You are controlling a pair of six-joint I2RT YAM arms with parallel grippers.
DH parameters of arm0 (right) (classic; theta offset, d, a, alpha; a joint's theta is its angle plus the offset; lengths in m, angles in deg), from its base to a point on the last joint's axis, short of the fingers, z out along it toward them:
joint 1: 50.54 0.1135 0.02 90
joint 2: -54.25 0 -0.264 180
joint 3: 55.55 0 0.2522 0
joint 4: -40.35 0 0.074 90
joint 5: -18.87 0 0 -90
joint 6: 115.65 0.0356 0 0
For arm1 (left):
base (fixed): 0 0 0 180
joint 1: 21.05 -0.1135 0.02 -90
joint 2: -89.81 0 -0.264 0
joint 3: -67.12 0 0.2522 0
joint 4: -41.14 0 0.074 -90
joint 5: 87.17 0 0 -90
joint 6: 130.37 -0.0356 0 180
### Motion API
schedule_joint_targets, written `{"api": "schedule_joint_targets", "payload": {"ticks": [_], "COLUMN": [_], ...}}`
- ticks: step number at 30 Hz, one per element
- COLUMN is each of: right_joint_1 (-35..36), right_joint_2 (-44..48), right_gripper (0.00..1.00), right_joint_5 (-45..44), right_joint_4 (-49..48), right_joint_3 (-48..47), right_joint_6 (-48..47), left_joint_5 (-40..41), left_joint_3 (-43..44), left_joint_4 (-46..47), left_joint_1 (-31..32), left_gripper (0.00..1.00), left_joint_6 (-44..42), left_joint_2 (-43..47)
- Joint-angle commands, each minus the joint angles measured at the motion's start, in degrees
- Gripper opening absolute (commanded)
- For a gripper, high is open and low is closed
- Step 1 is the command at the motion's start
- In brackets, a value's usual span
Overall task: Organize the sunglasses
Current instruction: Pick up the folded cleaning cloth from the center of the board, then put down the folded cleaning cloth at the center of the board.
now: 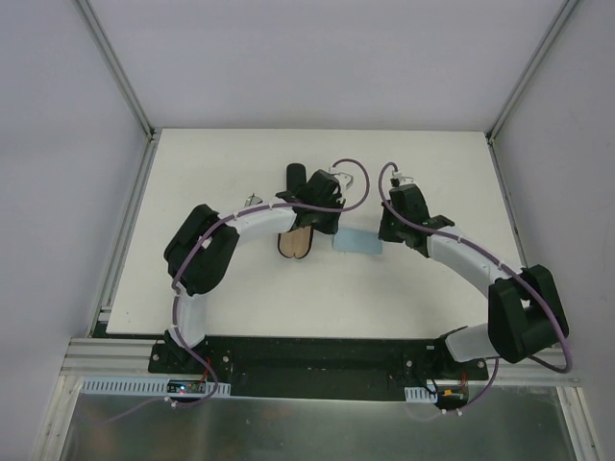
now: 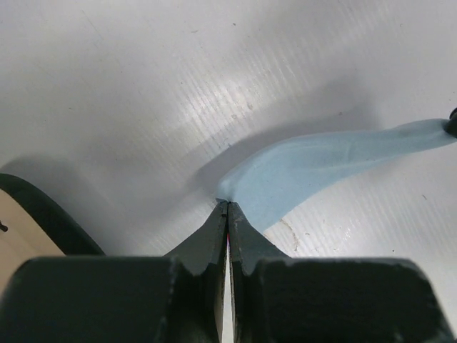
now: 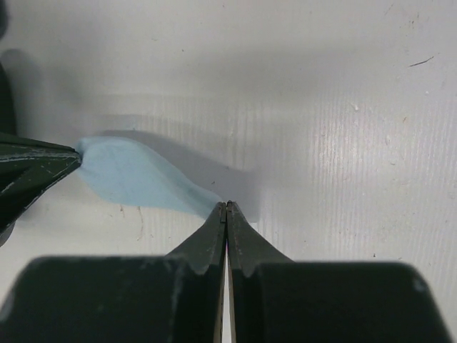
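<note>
left gripper (image 2: pixel 227 207) pinches cloth (image 2: pixel 314 168) corner | right gripper (image 3: pixel 226 207) pinches opposite corner | risk: corner may slip free if the two pull apart unevenly

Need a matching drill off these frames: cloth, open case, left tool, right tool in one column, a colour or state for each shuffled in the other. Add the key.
Things
1. cloth
2. open case
3. left tool
4. right tool

Colours and states
A. shut on the cloth end far from the case
B. light blue, held by two ends
C. tan inside, black rim
D. shut on the cloth end nearest the case

Pairs: 1-B, 2-C, 3-D, 4-A
</note>
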Motion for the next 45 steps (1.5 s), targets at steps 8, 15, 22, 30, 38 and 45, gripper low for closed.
{"api": "schedule_joint_targets", "payload": {"ticks": [8,15,22,30,38,45], "right_joint_1": [2.7,3.5,2.2,-3.6,-7.4,-9.3], "right_joint_2": [10.3,11.0,8.5,1.9,-5.2,-5.7], "right_gripper": [0.01,0.01,0.01,0.01,0.01,0.01], "right_joint_5": [-0.6,-1.6,-2.6,1.1,3.4,4.0], "right_joint_4": [5.0,7.6,7.2,3.6,1.1,-0.8], "right_joint_3": [1.8,0.7,0.7,-0.6,-2.2,-1.1], "right_joint_6": [0.4,1.2,1.9,2.1,1.7,1.9], "left_joint_5": [0.9,-1.0,-3.0,-3.2,-2.9,-3.3], "left_joint_3": [-2.6,-1.8,3.3,9.9,15.7,16.8], "left_joint_4": [1.1,0.9,-0.8,-1.4,-2.2,-2.2], "left_joint_1": [0.4,0.4,0.3,0.4,0.3,0.3], "left_gripper": [0.00,0.00,0.00,0.00,0.00,0.00], "left_joint_6": [0.2,1.3,1.4,2.0,2.2,2.2], "left_joint_2": [8.2,7.1,2.3,-6.5,-12.5,-11.6]}}
